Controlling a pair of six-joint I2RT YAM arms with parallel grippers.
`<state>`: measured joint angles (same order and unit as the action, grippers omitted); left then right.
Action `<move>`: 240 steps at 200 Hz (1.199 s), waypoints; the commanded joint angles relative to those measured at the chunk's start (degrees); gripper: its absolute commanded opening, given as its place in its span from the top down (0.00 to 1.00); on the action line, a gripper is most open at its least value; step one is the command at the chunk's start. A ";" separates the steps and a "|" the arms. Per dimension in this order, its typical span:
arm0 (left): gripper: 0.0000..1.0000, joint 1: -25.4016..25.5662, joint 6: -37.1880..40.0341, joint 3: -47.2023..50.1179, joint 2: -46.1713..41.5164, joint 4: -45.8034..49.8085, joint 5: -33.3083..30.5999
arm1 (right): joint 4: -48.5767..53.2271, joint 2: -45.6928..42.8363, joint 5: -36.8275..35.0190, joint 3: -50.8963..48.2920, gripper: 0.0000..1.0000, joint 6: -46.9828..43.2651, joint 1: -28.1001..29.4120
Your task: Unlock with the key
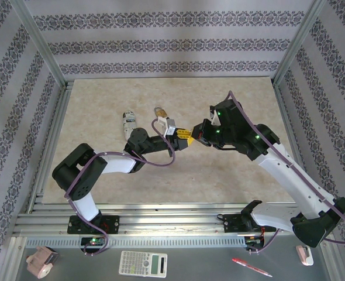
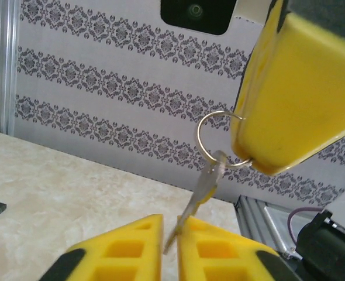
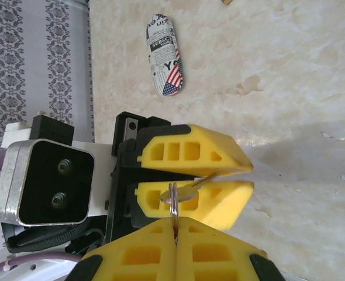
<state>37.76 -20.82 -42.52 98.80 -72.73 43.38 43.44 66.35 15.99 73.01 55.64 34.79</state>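
step: passing the key across | left pincer pinches its thin end | right pincer squeezes the ring | next: right lets go slowly, key stays straight

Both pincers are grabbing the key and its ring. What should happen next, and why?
Probably the right pincer should let go of the key ring. The left pincer seems to pinch the key by its blade, so only one needs to hold it.
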 commanded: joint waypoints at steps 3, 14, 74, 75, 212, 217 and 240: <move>0.91 -0.52 2.82 -0.39 -0.46 1.98 1.15 | -1.08 -1.38 0.54 -1.21 1.00 0.92 0.55; 0.94 -0.58 3.38 -0.15 -0.76 2.44 0.72 | -0.90 -1.48 0.45 -1.21 1.00 0.85 0.54; 1.00 -0.49 5.53 0.99 -2.29 2.98 -3.20 | -1.43 -1.49 0.88 -1.38 1.00 0.70 0.54; 1.00 -0.49 5.57 1.02 -2.34 3.01 -3.25 | -1.43 -1.49 0.88 -1.38 1.00 0.66 0.55; 1.00 3.15 40.32 2.41 -13.96 27.33 -27.79 | -9.72 -5.95 1.53 -7.26 0.39 6.54 -1.01; 1.00 3.35 41.36 2.44 -14.15 27.79 -28.38 | -10.50 -6.04 1.87 -7.62 0.39 6.87 -1.13; 1.00 3.55 43.53 2.88 -14.90 28.75 -29.74 | -12.06 -6.01 2.42 -8.31 0.39 6.77 -1.23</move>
<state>40.56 15.35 -40.77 85.86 -47.70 17.37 35.42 60.90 16.84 65.76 61.06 34.04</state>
